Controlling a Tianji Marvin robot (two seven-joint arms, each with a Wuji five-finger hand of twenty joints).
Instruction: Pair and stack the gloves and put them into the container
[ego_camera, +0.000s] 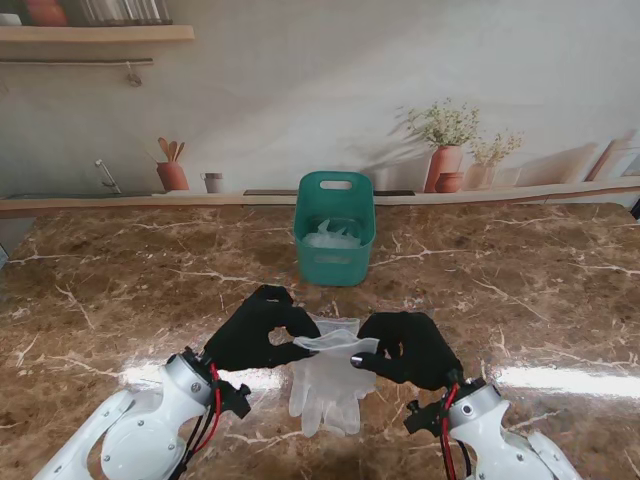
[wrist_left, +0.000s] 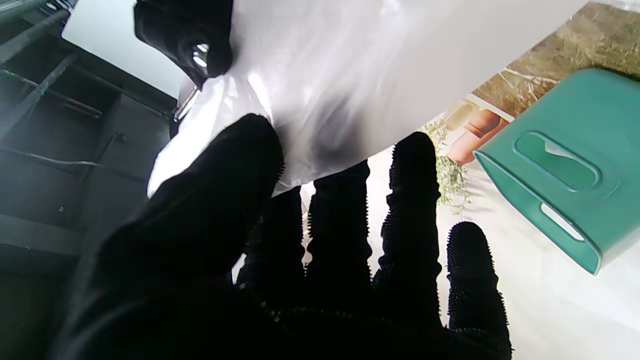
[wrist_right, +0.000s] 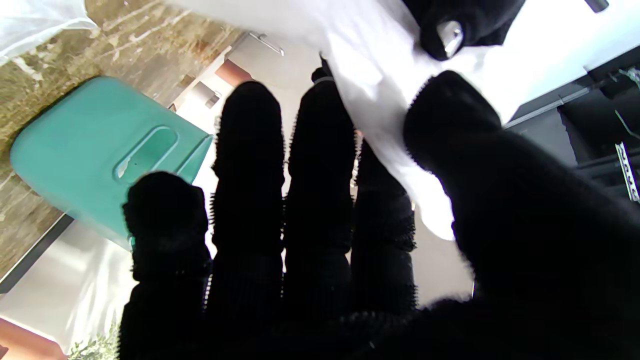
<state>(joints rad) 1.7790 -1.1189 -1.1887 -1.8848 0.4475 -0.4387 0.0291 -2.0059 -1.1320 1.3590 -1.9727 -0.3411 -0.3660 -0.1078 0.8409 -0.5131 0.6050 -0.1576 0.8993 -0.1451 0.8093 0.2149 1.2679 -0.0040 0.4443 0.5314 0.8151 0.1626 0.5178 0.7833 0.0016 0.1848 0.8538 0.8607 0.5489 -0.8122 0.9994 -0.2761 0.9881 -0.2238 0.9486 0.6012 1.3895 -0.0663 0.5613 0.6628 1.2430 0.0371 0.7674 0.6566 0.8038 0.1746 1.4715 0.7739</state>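
Note:
A white translucent glove (ego_camera: 328, 375) hangs between my two black hands near the table's front, cuff up, fingers trailing toward me over another white glove edge (ego_camera: 340, 325) on the marble. My left hand (ego_camera: 262, 330) pinches the cuff's left end, my right hand (ego_camera: 410, 347) pinches its right end. The glove sheet (wrist_left: 325, 80) fills the left wrist view between thumb and fingers; the same sheet (wrist_right: 385, 85) shows in the right wrist view. The green container (ego_camera: 335, 228) stands farther from me, centre, with white gloves inside (ego_camera: 333, 238).
The marble table (ego_camera: 120, 280) stretches wide to both sides. A wall backdrop with painted shelves and pots (ego_camera: 445, 165) rises behind the table's far edge. The container (wrist_left: 570, 165) appears beyond my left fingers, and the container (wrist_right: 100, 150) beyond my right fingers.

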